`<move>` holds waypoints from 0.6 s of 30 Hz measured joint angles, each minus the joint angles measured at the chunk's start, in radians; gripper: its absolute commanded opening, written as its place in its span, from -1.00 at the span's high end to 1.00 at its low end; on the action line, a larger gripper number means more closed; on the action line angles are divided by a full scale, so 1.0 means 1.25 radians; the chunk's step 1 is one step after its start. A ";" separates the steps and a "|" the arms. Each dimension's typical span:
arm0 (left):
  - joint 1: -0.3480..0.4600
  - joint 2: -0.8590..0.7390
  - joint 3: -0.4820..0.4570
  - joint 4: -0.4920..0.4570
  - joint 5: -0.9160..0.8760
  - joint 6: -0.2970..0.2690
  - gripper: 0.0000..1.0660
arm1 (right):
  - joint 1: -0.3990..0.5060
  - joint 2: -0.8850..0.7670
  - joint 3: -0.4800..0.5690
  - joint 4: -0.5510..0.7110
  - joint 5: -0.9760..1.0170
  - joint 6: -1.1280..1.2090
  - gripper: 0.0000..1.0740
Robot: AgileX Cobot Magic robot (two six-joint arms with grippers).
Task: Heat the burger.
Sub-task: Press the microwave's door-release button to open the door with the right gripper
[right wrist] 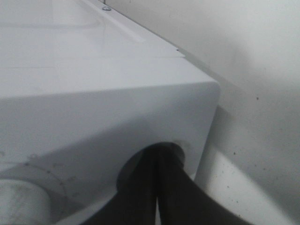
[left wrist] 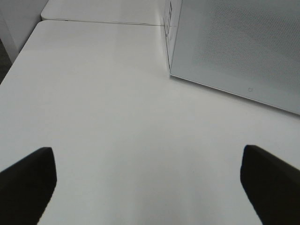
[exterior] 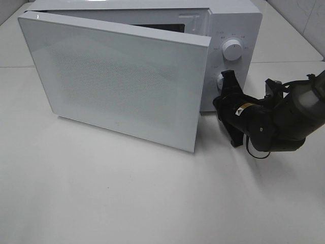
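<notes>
Left pincer (left wrist: 150,180): apart, empty, over bare surface (left wrist: 117,117), with the door (left wrist: 234,51) outer face ahead of it. Right pincer (exterior: 227,77): together, tips at lower knob (exterior: 220,80), clamped on nothing. Door stands partly open and hides the cavity. Burger: not visible in any of 3 views. It may be inside the microwave (exterior: 238,20) behind the door, can't tell, so no bearing or axis from either pincer. Judgement: door must close before the dial matters. Its free edge sits near the right arm, its face toward the left.
</notes>
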 measured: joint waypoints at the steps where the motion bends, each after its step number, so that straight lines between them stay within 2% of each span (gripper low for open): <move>1: 0.000 0.000 0.000 0.000 0.000 0.000 -0.88 | 0.000 0.000 0.000 0.002 0.003 0.002 1.00; 18: 0.000 0.000 0.000 0.000 0.000 0.000 -0.88 | -0.010 -0.022 -0.002 -0.015 0.074 0.063 1.00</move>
